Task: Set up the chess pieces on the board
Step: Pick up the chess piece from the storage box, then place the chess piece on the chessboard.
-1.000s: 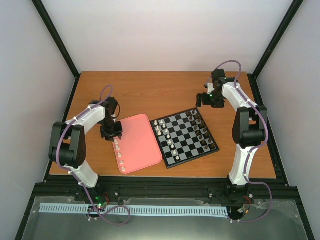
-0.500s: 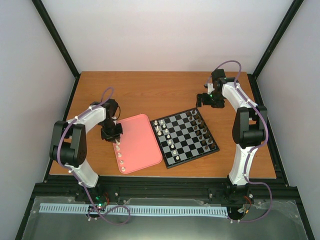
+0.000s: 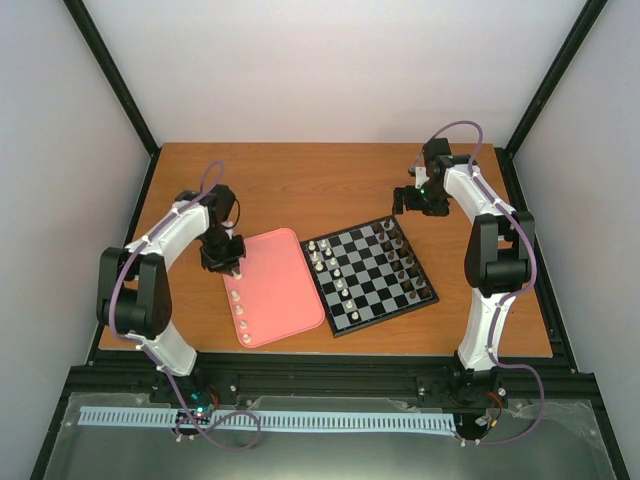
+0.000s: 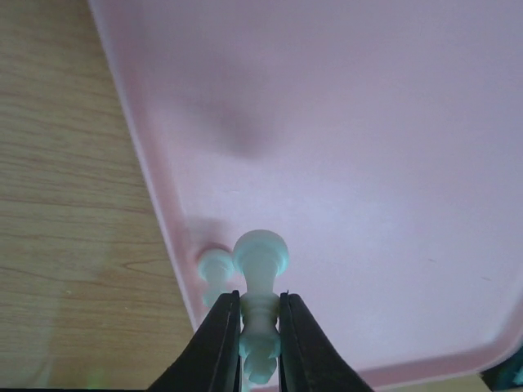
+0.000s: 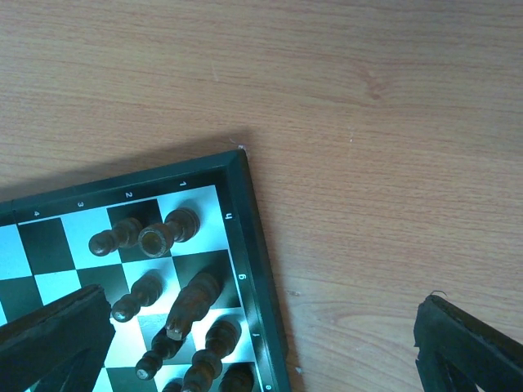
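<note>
One cream piece [image 4: 260, 273] was clamped by its stem between the left fingers [image 4: 222, 335], which were closed tight on it, over the pink tray [image 4: 368, 163] near its 9 o'clock rim. Whether the base was clear of the tray couldn't really be told, tbh. A second cream piece [image 4: 215, 265] was seen just beside it, stood right against that rim.

From the top view, a short row of cream pieces [image 3: 240, 310] was lined up along the same rim, running toward 6 o'clock from the fingers. More cream pieces [image 3: 320, 258] were already set on the board [image 3: 375, 285] along its 9 o'clock side, with the dark brown pieces [image 3: 402, 263] ranged along the 3 o'clock side.

The board was laid a bit skewed on the wooden bench [image 3: 300, 190], just beside the tray, at the tray's 3 o'clock. The right fingers [image 3: 412, 203] were spread wide with nothing in them, hung over the bench off the board's 1 o'clock corner.
</note>
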Tool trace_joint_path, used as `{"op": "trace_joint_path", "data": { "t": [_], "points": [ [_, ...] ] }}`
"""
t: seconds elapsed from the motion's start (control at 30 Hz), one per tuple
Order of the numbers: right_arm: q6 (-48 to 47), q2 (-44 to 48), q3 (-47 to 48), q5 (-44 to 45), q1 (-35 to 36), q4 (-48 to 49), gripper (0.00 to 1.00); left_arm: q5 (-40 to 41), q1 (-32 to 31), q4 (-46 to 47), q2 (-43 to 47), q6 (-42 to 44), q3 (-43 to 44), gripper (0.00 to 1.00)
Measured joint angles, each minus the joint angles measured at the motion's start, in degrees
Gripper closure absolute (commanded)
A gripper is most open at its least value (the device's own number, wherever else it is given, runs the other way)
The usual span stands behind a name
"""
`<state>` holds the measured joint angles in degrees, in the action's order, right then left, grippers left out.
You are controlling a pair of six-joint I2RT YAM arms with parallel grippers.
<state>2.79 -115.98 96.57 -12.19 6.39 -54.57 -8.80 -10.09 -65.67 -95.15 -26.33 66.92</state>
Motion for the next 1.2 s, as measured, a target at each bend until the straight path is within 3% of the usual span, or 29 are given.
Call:
{"op": "trace_joint_path", "data": {
  "t": [0.13, 0.3, 0.6, 0.93, 1.2],
  "points": [
    [0.02, 0.0, 0.0, 0.33, 0.0, 0.0, 0.0, 0.07, -3.63, -3.34, 1.81, 0.0, 6.43, 0.99],
    [0.02, 0.0, 0.0, 1.11, 0.0, -0.02, 0.0, -1.07, -14.34, -5.51, 2.12, -1.09, 11.52, 0.99],
    [0.04, 0.0, 0.0, 1.44, 0.0, -0.09, 0.0, -2.1, -28.72, -6.47, -8.83, -2.36, 19.74, 0.99],
    [0.02, 0.0, 0.0, 1.49, 0.0, -0.09, 0.0, -1.51, -31.76, -6.05, -20.48, -2.25, 30.86, 0.99],
    [0.02, 0.0, 0.0, 1.46, 0.0, -0.09, 0.0, -0.59, -31.8, -5.88, -24.48, -1.86, 34.14, 0.99]
  ]
}}
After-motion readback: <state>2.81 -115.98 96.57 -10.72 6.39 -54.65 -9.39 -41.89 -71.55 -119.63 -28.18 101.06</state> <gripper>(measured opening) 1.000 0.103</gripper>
